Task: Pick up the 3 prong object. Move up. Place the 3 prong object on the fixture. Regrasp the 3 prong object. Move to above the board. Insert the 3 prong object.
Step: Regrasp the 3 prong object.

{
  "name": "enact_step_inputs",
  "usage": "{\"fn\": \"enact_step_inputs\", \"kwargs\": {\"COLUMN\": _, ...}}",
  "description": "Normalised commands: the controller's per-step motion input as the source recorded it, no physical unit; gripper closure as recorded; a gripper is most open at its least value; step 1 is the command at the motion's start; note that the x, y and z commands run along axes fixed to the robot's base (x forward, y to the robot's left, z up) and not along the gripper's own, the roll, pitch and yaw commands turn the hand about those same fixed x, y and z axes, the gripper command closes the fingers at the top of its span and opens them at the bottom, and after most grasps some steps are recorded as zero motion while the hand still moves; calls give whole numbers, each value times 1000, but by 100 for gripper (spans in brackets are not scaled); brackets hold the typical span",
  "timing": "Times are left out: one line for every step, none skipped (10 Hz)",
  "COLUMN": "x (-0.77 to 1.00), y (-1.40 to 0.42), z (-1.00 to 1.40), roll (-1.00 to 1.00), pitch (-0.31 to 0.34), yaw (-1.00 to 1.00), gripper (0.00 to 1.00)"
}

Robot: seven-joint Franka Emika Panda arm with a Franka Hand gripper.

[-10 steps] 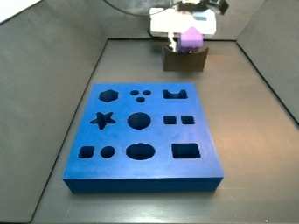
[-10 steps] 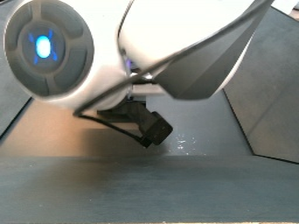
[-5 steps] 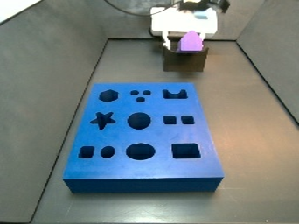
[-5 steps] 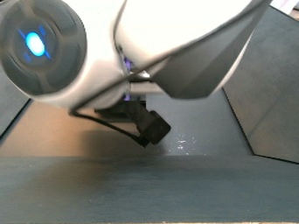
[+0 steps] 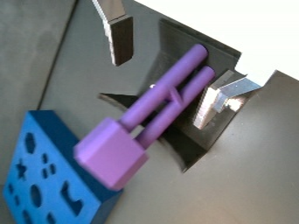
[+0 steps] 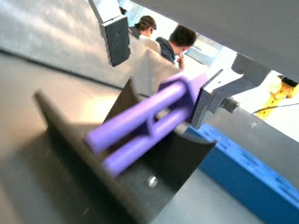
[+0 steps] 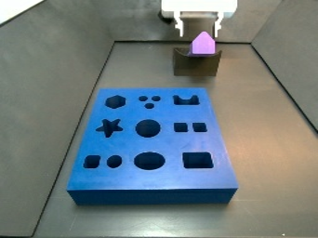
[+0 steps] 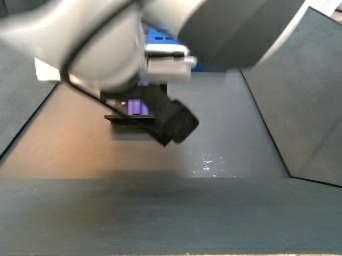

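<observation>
**Mia:** Where is the small light-purple plastic 3 prong object point(image 7: 203, 43)?

**Sam:** It sits in the small dark notched fixture point(image 7: 196, 62), past the far end of the big flat blue board point(image 7: 152, 142) with the shaped holes. The board lies well apart from it.

**Mia:** Which way does the piece point?

**Sam:** In both wrist views its long side leans. The square end point(image 5: 111, 155) sticks out past the fixture. The long round prongs point(image 5: 184, 79) run back up toward the robot's claw.

**Mia:** And where is the gripper point(image 5: 176, 59)?

**Sam:** It hangs just above the fixture. In a side view it is the white part point(image 7: 199, 13) right over the purple tip.

**Mia:** Is it holding the piece?

**Sam:** No. The 2 flat silver fingers point(image 6: 115, 40) are spread apart. One stands on each side of the prongs point(image 6: 176, 90), and I see a gap by the far one. The other finger point(image 6: 212, 92) is very close to the prongs, and I cannot tell if it touches.

**Mia:** So what comes next?

**Sam:** I think the claw backs away. The prongs lie between the fingers, but the claw has let go and is moving up and away from them.
</observation>
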Motion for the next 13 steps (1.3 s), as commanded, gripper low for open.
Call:
{"fn": "enact_step_inputs", "kwargs": {"x": -43, "y": -3, "z": 581, "roll": 50, "pitch": 36, "yaw": 62, "gripper": 0}}
{"fn": "enact_step_inputs", "kwargs": {"x": -33, "y": 0, "z": 347, "roll": 46, "pitch": 66, "yaw": 49, "gripper": 0}}
{"fn": "enact_step_inputs", "kwargs": {"x": 1, "y": -989, "z": 1000, "roll": 1000, "pitch": 72, "yaw": 37, "gripper": 0}}
{"fn": "enact_step_inputs", "kwargs": {"x": 0, "y": -1000, "z": 931, "roll": 1000, "pitch": 70, "yaw": 35, "gripper": 0}}
{"fn": "enact_step_inputs", "kwargs": {"x": -14, "y": -1000, "z": 916, "roll": 1000, "pitch": 65, "yaw": 34, "gripper": 0}}
{"fn": "enact_step_inputs", "kwargs": {"x": -47, "y": -1000, "z": 874, "roll": 1000, "pitch": 54, "yaw": 33, "gripper": 0}}
{"fn": "enact_step_inputs", "kwargs": {"x": -56, "y": -1000, "z": 830, "roll": 1000, "pitch": 50, "yaw": 32, "gripper": 0}}
{"fn": "enact_step_inputs", "kwargs": {"x": -56, "y": -1000, "z": 769, "roll": 1000, "pitch": 48, "yaw": 31, "gripper": 0}}
{"fn": "enact_step_inputs", "kwargs": {"x": -57, "y": -1000, "z": 659, "roll": 1000, "pitch": 46, "yaw": 31, "gripper": 0}}
{"fn": "enact_step_inputs", "kwargs": {"x": -52, "y": -827, "z": 395, "roll": 1000, "pitch": 43, "yaw": 31, "gripper": 0}}
{"fn": "enact_step_inputs", "kwargs": {"x": -41, "y": -697, "z": 251, "roll": 1000, "pitch": 40, "yaw": 31, "gripper": 0}}
{"fn": "enact_step_inputs", "kwargs": {"x": -27, "y": -428, "z": 111, "roll": 1000, "pitch": 36, "yaw": 31, "gripper": 0}}
{"fn": "enact_step_inputs", "kwargs": {"x": -31, "y": -218, "z": 81, "roll": 1000, "pitch": 33, "yaw": 32, "gripper": 0}}
